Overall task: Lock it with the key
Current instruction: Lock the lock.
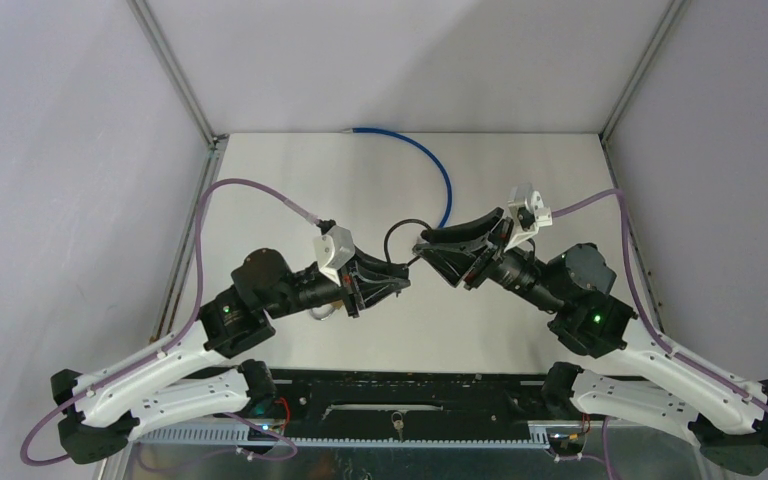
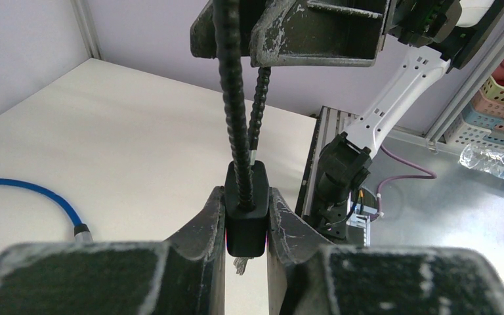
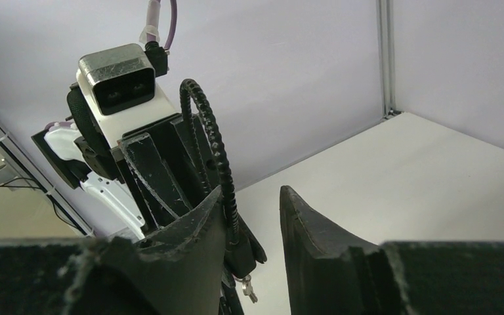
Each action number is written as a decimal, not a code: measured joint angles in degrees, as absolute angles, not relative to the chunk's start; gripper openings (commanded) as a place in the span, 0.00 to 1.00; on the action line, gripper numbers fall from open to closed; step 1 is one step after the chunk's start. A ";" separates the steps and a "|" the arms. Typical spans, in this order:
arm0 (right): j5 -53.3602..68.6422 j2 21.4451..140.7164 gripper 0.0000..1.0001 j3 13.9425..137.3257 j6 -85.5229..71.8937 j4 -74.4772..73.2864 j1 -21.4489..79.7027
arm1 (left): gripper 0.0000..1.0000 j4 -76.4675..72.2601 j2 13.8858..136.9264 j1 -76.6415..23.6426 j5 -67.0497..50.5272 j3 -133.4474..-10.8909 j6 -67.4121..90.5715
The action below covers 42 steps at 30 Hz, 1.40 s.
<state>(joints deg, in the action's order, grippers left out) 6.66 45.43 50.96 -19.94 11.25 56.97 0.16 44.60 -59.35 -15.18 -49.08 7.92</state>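
Pale lavender walls [image 1: 380, 60] framed by aluminium posts [image 1: 175, 70] enclose a white table [image 1: 290, 190], and a dark slotted rail [image 1: 400, 400] runs along its near edge between the arm bases. From that rail the left arm [image 1: 160, 370] and the right arm [image 1: 660, 360] reach inward, so that their tools meet nose to nose above the middle of the table. A blue cable [image 1: 430, 160] curves across the far half of the surface, and its metal plug end lies flat on the table. The left gripper [image 2: 246, 226] is closed narrow on a black lock body [image 2: 246, 197], one finger pressed against each side of the block, holding it off the table. From the top of the block a black ribbed cable [image 2: 233, 98] rises in a loop towards the other tool. The right gripper [image 3: 249, 197] stands with its jaws apart and nothing clamped between the tips. The ribbed loop passes close beside one of its fingers [image 3: 203, 216], though whether they touch cannot be told. The left arm's wrist camera [image 3: 118, 79] shows just behind the loop in the right wrist view. A small silver key [image 3: 246, 287] hangs under the lock body, below the left gripper's fingers and apart from the right gripper's tips.
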 measured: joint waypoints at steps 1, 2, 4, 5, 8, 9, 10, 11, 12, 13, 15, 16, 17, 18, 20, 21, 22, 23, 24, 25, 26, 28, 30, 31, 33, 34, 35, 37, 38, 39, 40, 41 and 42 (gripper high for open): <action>6.68 45.43 0.31 50.96 -19.94 11.25 56.97 | 0.00 0.16 44.60 -59.35 -15.16 -49.08 7.92; 6.68 45.43 0.27 50.96 -19.94 11.25 56.97 | 0.00 0.14 44.60 -59.35 -15.11 -49.08 7.92; 6.79 45.43 0.18 50.96 -19.90 11.27 56.97 | 0.00 0.16 44.60 -59.35 -14.83 -49.08 7.92; 6.90 45.43 0.14 50.96 -19.90 11.27 56.97 | 0.00 0.19 44.62 -59.35 -14.63 -49.08 7.92; 7.40 45.43 0.04 50.96 -19.88 11.31 56.99 | 0.00 0.21 44.64 -59.35 -14.09 -49.08 7.94; 7.70 45.43 0.01 50.96 -19.92 11.33 56.99 | 0.00 0.23 44.69 -59.35 -13.89 -49.08 7.94; 7.79 45.43 0.00 50.96 -19.79 11.33 56.99 | 0.00 0.23 44.77 -59.35 -13.76 -49.08 7.97; 7.81 45.43 0.00 50.96 -19.51 11.29 56.99 | 0.00 0.25 44.91 -59.35 -13.74 -49.08 7.97; 7.75 45.43 0.00 50.96 -19.27 11.25 56.99 | 0.00 0.25 45.06 -59.35 -13.72 -49.08 7.97; 7.75 45.45 0.00 50.96 -18.76 11.16 57.17 | 0.00 0.34 45.28 -59.35 -13.69 -49.17 7.99; 7.60 45.50 0.00 50.96 -17.37 11.05 57.41 | 0.00 0.78 45.82 -59.35 -13.65 -49.58 7.99; 7.51 45.50 0.00 50.96 -16.67 10.98 57.54 | 0.00 0.99 46.11 -59.35 -13.65 -49.76 7.99; 7.46 45.50 0.00 51.00 -15.81 10.81 57.71 | 0.00 1.23 46.33 -59.35 -13.65 -49.95 7.99; 7.42 45.58 0.00 51.18 -14.81 10.46 57.93 | 0.00 1.52 46.52 -59.35 -13.65 -50.15 7.99; 7.18 46.19 0.00 52.21 -12.82 8.88 58.59 | 0.00 1.85 46.72 -59.35 -13.63 -50.26 8.01; 6.96 46.59 0.00 52.86 -11.66 8.08 59.07 | 0.00 1.91 46.74 -59.35 -13.63 -50.26 8.01; 6.63 46.96 0.00 53.49 -10.63 7.22 59.57 | 0.00 2.07 46.76 -59.35 -13.61 -50.26 8.01; 6.17 47.40 0.00 54.24 -9.34 6.33 60.20 | 0.00 2.20 46.76 -59.35 -13.54 -50.26 8.01; 5.93 47.72 0.00 54.81 -8.36 5.61 60.69 | 0.00 2.35 46.76 -59.35 -13.45 -50.26 8.01; 5.48 48.12 0.00 55.48 -7.31 4.75 61.25 | 0.00 2.57 46.76 -59.35 -13.32 -50.26 8.03; 4.97 48.45 0.00 56.05 -6.42 3.97 61.78 | 0.00 2.72 46.78 -59.35 -13.21 -50.26 8.03; 4.25 49.12 0.00 56.99 -4.78 2.59 62.59 | 0.00 3.36 46.83 -59.35 -12.82 -50.26 8.03; 3.73 49.69 0.00 57.58 -3.53 1.10 63.18 | 0.00 4.19 46.98 -59.35 -12.60 -50.26 8.03; 3.55 49.91 0.00 57.74 -3.09 0.64 63.37 | 0.00 4.51 47.11 -59.35 -12.45 -50.26 8.05; 3.07 50.41 0.00 58.02 -2.44 -0.27 63.79 | 0.00 5.21 47.35 -59.35 -12.27 -50.26 8.05; 2.76 50.63 0.00 58.15 -2.24 -0.75 63.94 | 0.00 5.50 47.37 -59.35 -12.16 -50.26 8.05; 2.55 50.83 0.00 58.30 -2.07 -1.26 64.03 | 0.00 5.96 47.42 -59.35 -12.12 -50.26 8.10; 2.04 51.13 0.00 58.50 -2.00 -2.17 64.20 | 0.00 6.68 47.42 -59.35 -11.97 -50.26 8.21; 1.65 51.31 0.00 58.54 -2.00 -2.57 64.31 | 0.00 6.94 47.42 -59.35 -11.88 -50.26 8.51; 1.41 51.37 0.00 58.57 -2.00 -2.81 64.38 | 0.00 7.03 47.42 -59.35 -11.75 -50.26 8.58; 1.17 51.37 0.00 58.57 -2.04 -2.92 64.42 | 0.00 7.05 47.42 -59.35 -11.68 -50.26 8.73; 0.99 51.37 0.00 58.57 -2.13 -2.96 64.45 | 0.00 7.01 47.42 -59.35 -11.64 -50.26 8.95; 0.82 51.35 0.00 58.54 -2.22 -3.01 64.45 | 0.00 6.90 47.42 -59.35 -11.57 -50.26 9.08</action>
<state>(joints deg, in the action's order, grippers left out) 0.82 51.35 58.54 -2.22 -3.01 64.45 6.90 47.42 -59.35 -11.57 -50.26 9.08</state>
